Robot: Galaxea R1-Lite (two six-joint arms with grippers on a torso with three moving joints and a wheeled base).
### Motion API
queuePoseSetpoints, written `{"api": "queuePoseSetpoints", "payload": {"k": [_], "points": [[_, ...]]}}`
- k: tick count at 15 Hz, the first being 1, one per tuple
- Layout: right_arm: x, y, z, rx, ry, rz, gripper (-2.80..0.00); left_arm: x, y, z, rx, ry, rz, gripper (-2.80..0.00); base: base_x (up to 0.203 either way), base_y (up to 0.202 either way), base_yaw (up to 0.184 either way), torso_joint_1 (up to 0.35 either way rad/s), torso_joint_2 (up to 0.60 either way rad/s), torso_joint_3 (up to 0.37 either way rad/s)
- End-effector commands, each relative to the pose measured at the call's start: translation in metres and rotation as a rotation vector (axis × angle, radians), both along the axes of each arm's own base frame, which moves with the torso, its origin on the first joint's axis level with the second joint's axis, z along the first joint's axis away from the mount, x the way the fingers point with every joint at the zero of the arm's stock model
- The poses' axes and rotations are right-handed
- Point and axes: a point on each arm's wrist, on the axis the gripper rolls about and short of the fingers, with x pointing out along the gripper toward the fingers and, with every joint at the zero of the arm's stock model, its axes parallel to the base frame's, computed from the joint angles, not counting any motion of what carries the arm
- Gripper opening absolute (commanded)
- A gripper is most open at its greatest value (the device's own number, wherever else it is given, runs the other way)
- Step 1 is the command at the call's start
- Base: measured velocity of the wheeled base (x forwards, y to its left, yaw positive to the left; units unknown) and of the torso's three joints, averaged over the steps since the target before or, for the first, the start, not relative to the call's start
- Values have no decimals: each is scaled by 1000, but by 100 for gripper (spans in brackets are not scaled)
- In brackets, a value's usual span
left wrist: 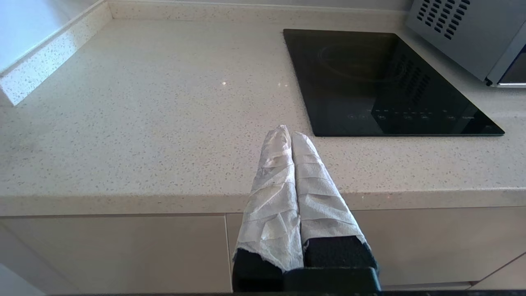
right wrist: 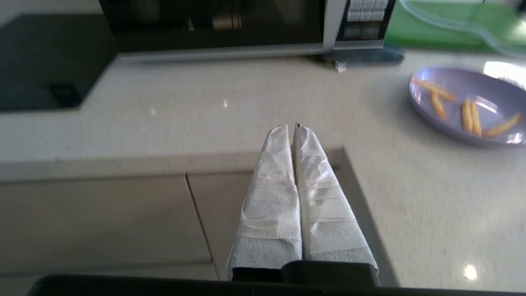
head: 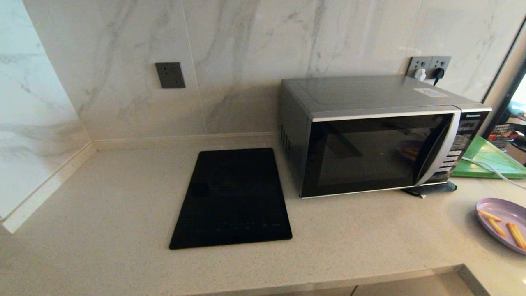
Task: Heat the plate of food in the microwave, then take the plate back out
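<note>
While microwave stays closed | cooktop left | plate of food right | both grippers pinched together, empty

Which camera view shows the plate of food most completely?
The right wrist view: nearly the whole plate of food shows there, with its orange sticks clear on the plate. The head view cuts the plate at the picture's right edge. The left wrist view does not show it at all.
</note>
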Motion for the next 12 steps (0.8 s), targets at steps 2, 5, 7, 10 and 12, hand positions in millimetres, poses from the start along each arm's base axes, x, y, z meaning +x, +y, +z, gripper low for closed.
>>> {"api": "queuePoseSetpoints", "payload": {"k": [2,5,7,10,12], "points": [[2,0,-4,-2,12,4,-280,0,0,0,0,1,1,-280,0,0,0,0,0,0],[2,0,-4,103,7,-7,-280,0,0,0,0,1,1,-280,0,0,0,0,0,0],[2,0,-4,115,6,-17,-280,0,0,0,0,1,1,-280,0,0,0,0,0,0],[2,0,-4,116,6,-17,-280,0,0,0,0,0,1,-280,0,0,0,0,0,0],[2,0,-4,115,6,-17,-280,0,0,0,0,1,1,-280,0,0,0,0,0,0]]}}
